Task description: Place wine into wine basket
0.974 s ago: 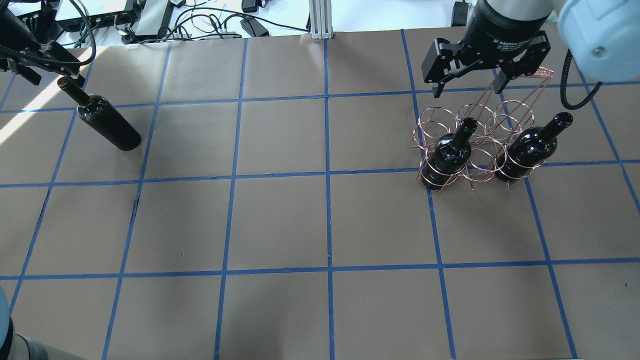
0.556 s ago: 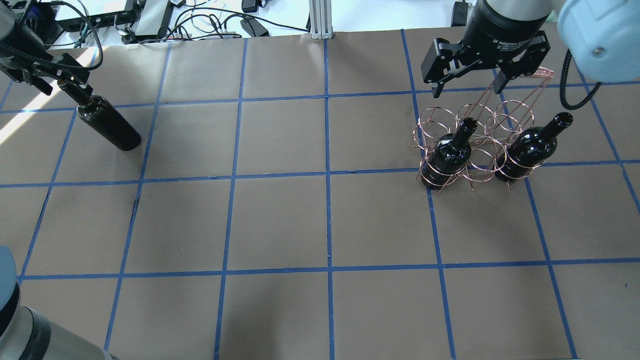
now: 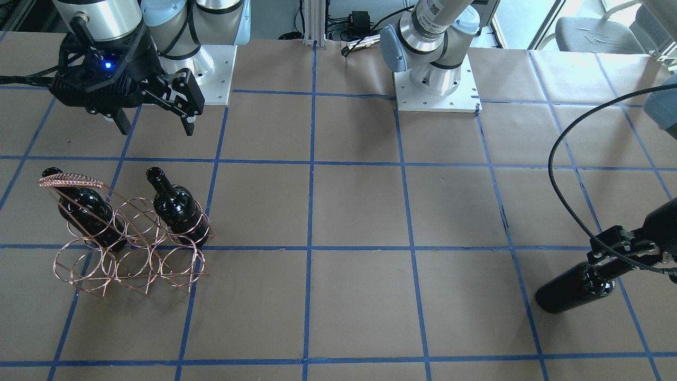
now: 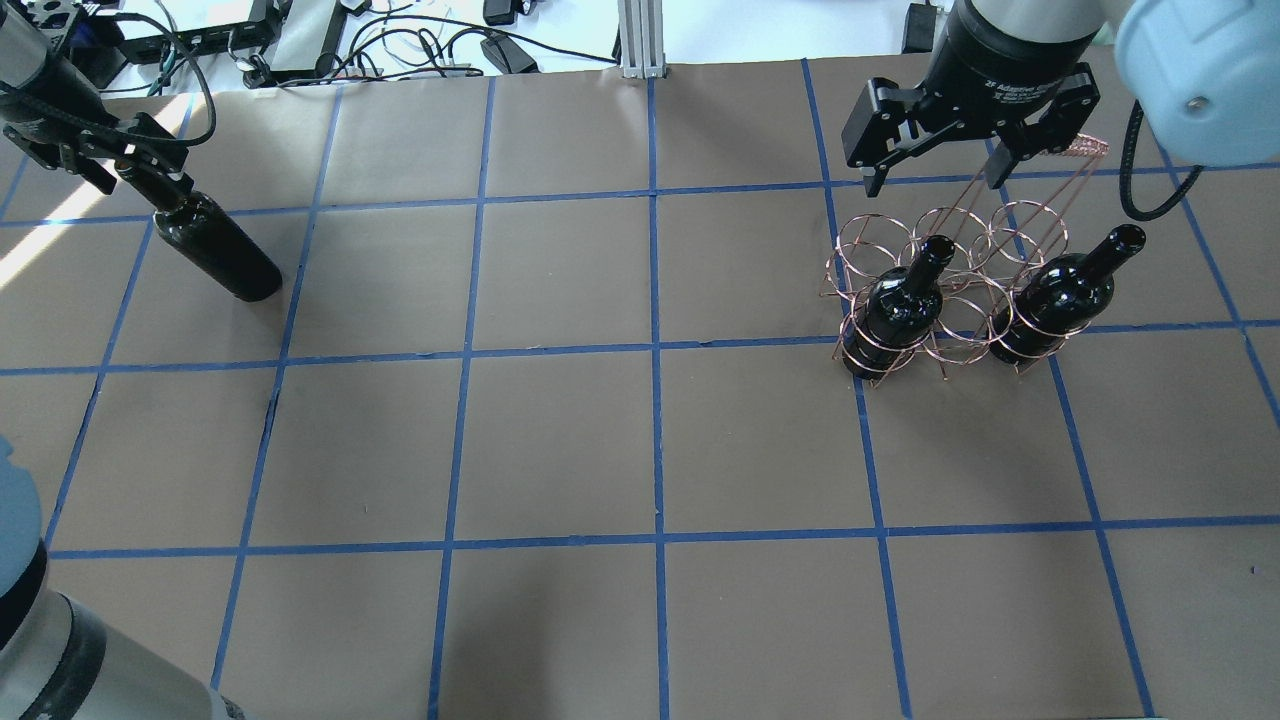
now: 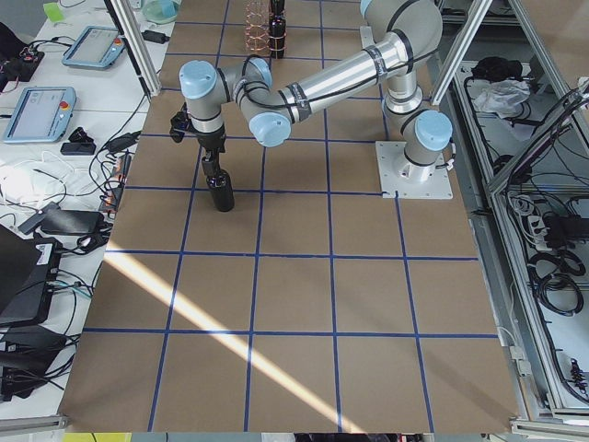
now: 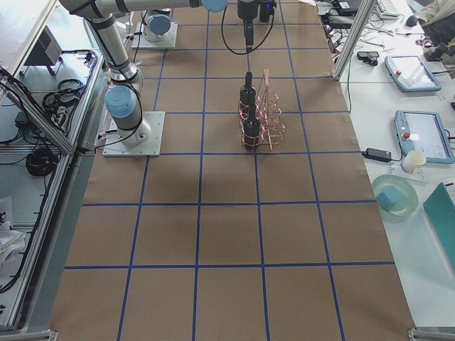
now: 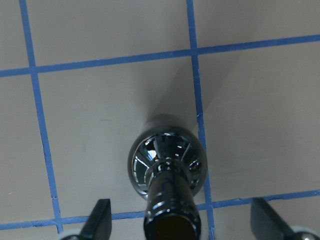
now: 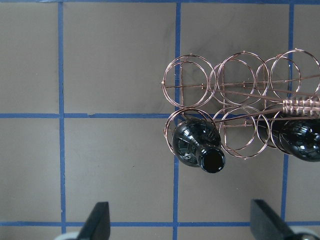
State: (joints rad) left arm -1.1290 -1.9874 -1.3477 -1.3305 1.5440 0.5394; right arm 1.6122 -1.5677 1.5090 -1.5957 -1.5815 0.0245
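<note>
The wine bottle [image 4: 218, 252] stands upright on the table at the far left, dark and glossy. My left gripper [image 4: 132, 165] is open with its fingers on either side of the bottle's neck. In the left wrist view the bottle [image 7: 167, 167] rises between the fingers [image 7: 101, 219] with gaps on both sides. The copper wire wine basket [image 4: 940, 250] stands at the right with two look-alike bottles [image 4: 900, 305] [image 4: 1058, 292] in its near row. My right gripper [image 4: 930, 172] hangs open above the basket's far side, holding nothing.
The basket's wire-wrapped handle [image 4: 1085, 148] rises beside my right gripper. Cables and electronics [image 4: 300, 40] lie beyond the table's far edge. Blue tape lines cross the brown table [image 4: 640, 450].
My left gripper has come down over the bottle's mouth and now straddles its neck. The bottle, the basket and my right arm have not moved.
</note>
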